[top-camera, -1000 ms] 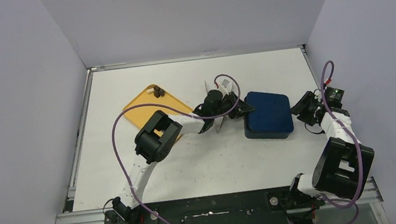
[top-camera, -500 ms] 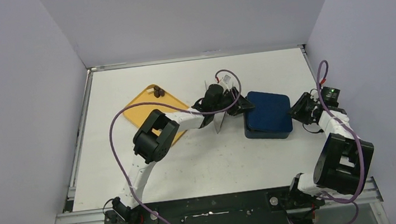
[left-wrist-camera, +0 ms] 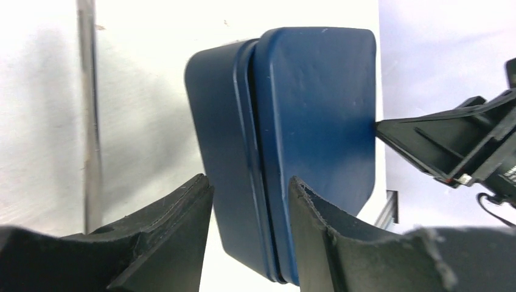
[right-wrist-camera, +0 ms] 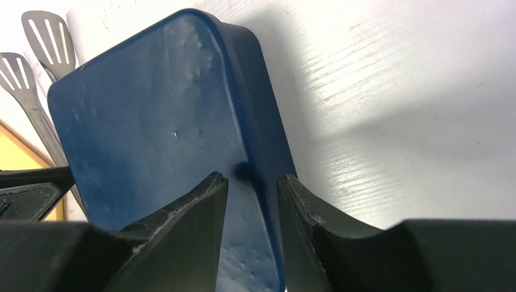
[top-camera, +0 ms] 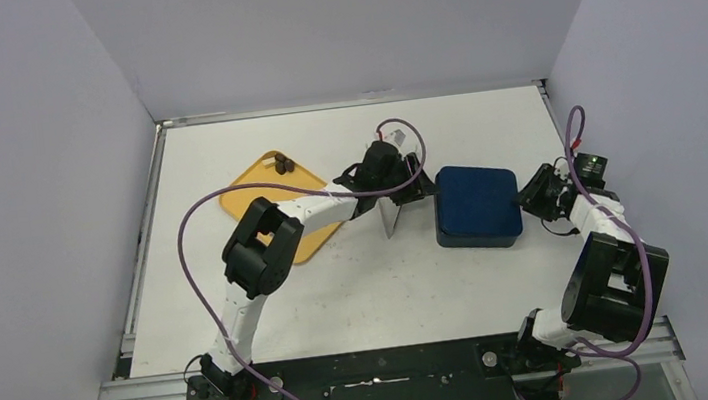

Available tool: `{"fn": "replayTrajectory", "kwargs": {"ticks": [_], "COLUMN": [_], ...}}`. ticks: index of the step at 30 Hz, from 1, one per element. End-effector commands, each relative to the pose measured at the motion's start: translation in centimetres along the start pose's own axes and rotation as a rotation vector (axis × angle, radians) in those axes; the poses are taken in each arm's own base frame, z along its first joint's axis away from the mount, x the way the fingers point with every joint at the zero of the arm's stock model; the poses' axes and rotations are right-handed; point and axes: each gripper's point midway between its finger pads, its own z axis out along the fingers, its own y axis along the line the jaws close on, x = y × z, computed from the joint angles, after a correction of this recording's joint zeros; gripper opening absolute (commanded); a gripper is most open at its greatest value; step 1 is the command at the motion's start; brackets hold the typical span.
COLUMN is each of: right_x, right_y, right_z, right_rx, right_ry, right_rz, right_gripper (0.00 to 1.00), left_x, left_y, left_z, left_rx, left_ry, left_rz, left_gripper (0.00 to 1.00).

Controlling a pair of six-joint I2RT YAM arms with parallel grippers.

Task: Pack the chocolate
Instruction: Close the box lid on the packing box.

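The left gripper (left-wrist-camera: pixel 248 180) is hovering, spread, just left of the blue box (top-camera: pixel 476 205). The right gripper (right-wrist-camera: pixel 252 177) is sitting at the box's right edge; whether it is pinching, I cannot tell.

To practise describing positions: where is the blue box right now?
In the top view the box lies right of centre on the table, tongs just to its left, the right claw at its right edge.

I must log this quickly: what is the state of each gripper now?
Left gripper: open, holding nothing.
Right gripper: closed on the edge of the blue box.
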Motion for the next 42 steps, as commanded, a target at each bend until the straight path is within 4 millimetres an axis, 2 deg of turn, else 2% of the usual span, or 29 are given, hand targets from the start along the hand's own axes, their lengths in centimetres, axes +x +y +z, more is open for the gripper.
{"fn": "replayTrajectory", "kwargs": {"ticks": [1, 5, 8, 13, 20, 26, 28, 35, 42], "right_x": [-2.5, -3.5, -3.9, -4.3, -4.5, -3.7, -3.2, -1.8, -1.5], "right_y": [1.0, 1.2, 1.3, 0.9, 1.3, 2.2, 2.5, 2.8, 3.6], "right_z": [-0.7, -1.1, -0.8, 0.0, 1.5, 2.6, 2.7, 2.7, 2.6], "right_rx": [-0.005, 0.004, 0.005, 0.019, 0.008, -0.028, -0.043, -0.071, -0.068], "right_ry": [-0.062, -0.091, -0.089, -0.076, -0.049, -0.019, -0.009, 0.038, 0.059], "right_rz": [-0.060, -0.059, -0.062, -0.070, -0.090, -0.138, -0.156, -0.192, -0.220], "right_gripper": [0.38, 0.48, 0.48, 0.38, 0.34, 0.16, 0.12, 0.11, 0.12], "left_x": [-3.1, -2.9, -2.2, -1.2, -0.8, -0.2, 0.1, 0.7, 1.4], "left_y": [-2.0, -3.4, -3.7, -3.4, -2.7, -2.4, -2.3, -3.3, -2.9], "left_z": [-2.4, -1.7, -0.7, 0.6, 1.3, 2.1, 2.3, 2.3, 2.2], "left_rx": [-0.016, 0.071, 0.107, 0.125, 0.102, 0.111, 0.112, 0.134, 0.112], "left_ry": [-0.081, -0.051, -0.005, 0.037, 0.053, 0.077, 0.091, 0.111, 0.140], "left_rz": [0.094, 0.119, 0.129, 0.124, 0.144, 0.151, 0.148, 0.172, 0.186], "left_gripper": [0.48, 0.51, 0.52, 0.52, 0.52, 0.49, 0.47, 0.42, 0.43]}}
